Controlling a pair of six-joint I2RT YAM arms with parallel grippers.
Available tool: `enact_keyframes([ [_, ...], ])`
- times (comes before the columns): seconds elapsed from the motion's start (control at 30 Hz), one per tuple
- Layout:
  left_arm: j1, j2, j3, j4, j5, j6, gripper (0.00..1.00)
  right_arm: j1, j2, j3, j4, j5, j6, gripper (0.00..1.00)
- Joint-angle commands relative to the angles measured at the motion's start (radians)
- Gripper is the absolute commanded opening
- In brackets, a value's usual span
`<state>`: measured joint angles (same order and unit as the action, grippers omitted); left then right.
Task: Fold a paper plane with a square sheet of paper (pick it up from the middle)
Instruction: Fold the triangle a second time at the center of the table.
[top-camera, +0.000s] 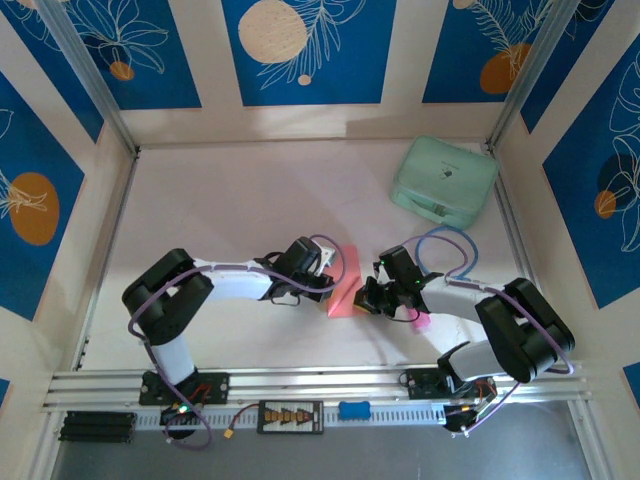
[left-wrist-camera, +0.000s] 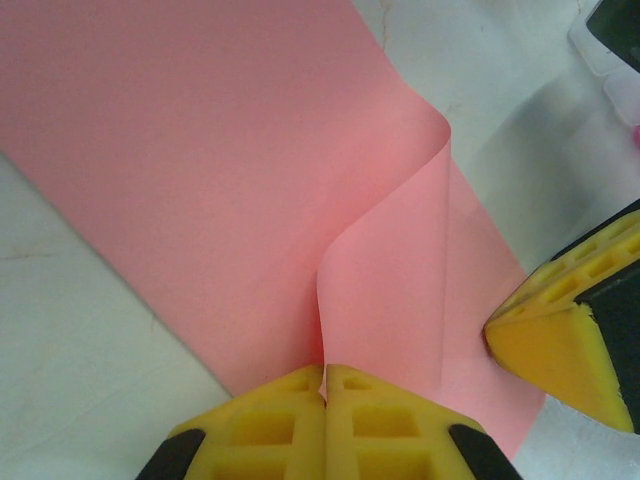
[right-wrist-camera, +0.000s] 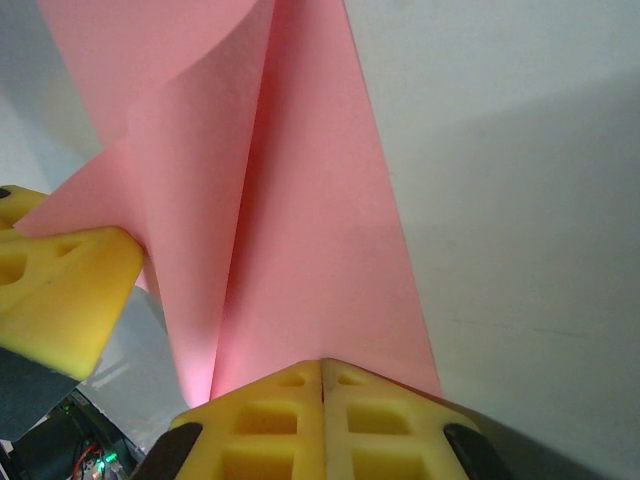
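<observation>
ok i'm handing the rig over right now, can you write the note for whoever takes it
Left tool: shut on the square sheet of paper, at a bend in it.
Right tool: shut on the same sheet from the other side.
Sheet: mid-table, between the two tools, bowed into a soft curl.
Done: sheet gripped by both tools and bending over.
Left: no sharp crease visible, no plane shape yet, so all the folds.
Mint-green case sits far right, clear of both arms.

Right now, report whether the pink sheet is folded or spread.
Half-folded: the pink paper sheet bends up in a soft, uncreased curl toward the shut left pincer.
</observation>
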<state>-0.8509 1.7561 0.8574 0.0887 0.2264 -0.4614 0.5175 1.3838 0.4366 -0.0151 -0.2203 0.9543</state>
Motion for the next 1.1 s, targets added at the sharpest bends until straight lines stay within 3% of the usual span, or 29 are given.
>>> enact_keyframes([
  [0.0, 0.010, 0.008, 0.015, -0.027, -0.011, 0.024, 0.00, -0.005, 0.005, -0.006, -0.083, 0.032, -0.011, 0.00],
  [0.8, 0.010, 0.030, 0.019, -0.038, 0.002, 0.034, 0.00, -0.005, -0.002, 0.004, -0.093, 0.030, -0.015, 0.00],
  [1.07, 0.010, 0.034, 0.023, -0.038, 0.008, 0.035, 0.00, -0.022, -0.077, 0.025, -0.055, -0.008, -0.019, 0.00],
])
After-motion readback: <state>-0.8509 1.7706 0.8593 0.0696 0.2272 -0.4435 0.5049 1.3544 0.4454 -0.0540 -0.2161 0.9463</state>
